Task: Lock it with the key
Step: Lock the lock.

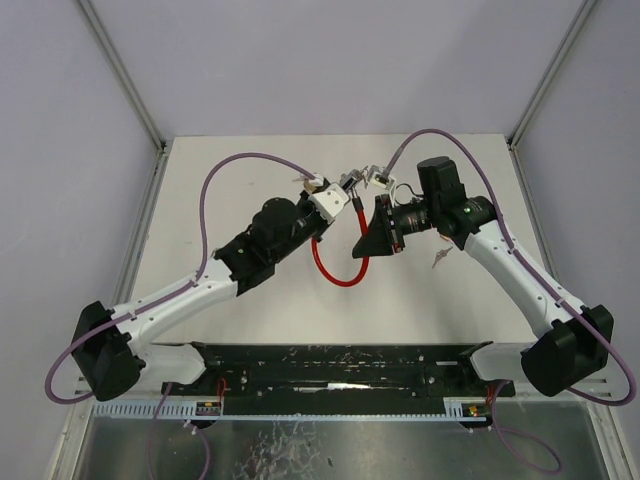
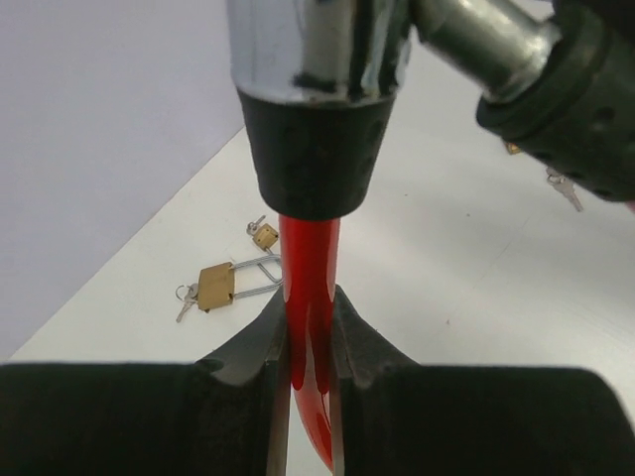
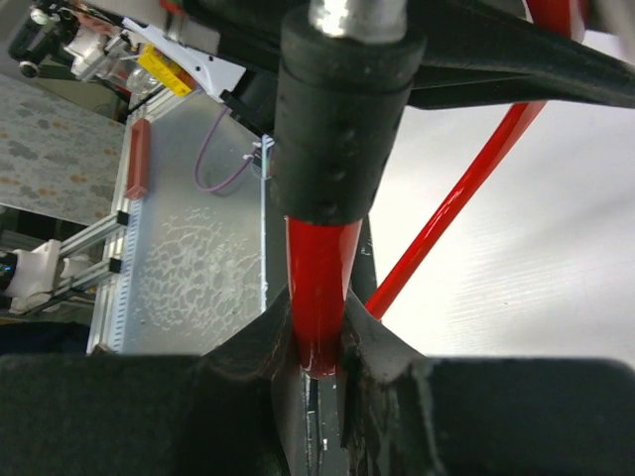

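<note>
A red cable lock (image 1: 335, 272) hangs between both arms above the table. My left gripper (image 1: 345, 200) (image 2: 310, 297) is shut on the red cable (image 2: 308, 258) just below the black collar (image 2: 316, 149) of the chrome lock body (image 2: 308, 50). My right gripper (image 1: 362, 225) (image 3: 319, 317) is shut on the cable's other end (image 3: 317, 268), under a black collar (image 3: 342, 119) with a metal pin (image 3: 357, 15). That pin end (image 2: 476, 35) sits right beside the lock body. A small key (image 1: 437, 260) (image 2: 564, 188) lies on the table to the right; neither gripper holds it.
Two small brass padlocks (image 2: 216, 286) (image 2: 265, 236) with keys lie on the white table beyond the left gripper. The cable's loop (image 3: 466, 188) sags toward the table between the arms. Grey walls enclose the table on three sides.
</note>
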Available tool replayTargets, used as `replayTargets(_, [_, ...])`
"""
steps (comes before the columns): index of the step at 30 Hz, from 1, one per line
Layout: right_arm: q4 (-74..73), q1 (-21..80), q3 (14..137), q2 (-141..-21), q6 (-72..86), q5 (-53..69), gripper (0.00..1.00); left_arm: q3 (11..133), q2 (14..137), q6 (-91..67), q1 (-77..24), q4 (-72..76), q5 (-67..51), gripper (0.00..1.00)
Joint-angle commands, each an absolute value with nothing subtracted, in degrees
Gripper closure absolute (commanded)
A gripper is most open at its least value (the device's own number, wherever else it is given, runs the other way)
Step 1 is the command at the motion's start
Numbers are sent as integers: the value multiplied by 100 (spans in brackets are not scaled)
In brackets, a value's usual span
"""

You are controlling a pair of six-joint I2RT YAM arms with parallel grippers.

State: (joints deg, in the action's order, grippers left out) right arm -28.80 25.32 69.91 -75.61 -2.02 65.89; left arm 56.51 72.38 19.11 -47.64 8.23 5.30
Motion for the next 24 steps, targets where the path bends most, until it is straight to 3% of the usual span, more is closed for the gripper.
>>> replayTargets(1, [-2457, 2493, 7119, -7462, 89, 7249, 100, 5933, 7039, 3147, -4861, 408, 89, 100])
replayTargets(14, [-34, 2442, 6336, -7147, 2758, 8659, 100, 6293, 6880, 5879, -4823, -500, 556, 100])
replayTargets(24, [-415, 2772, 6378, -7139, 2924, 8553, 100, 6208, 6880, 6979, -4698, 236, 101, 100])
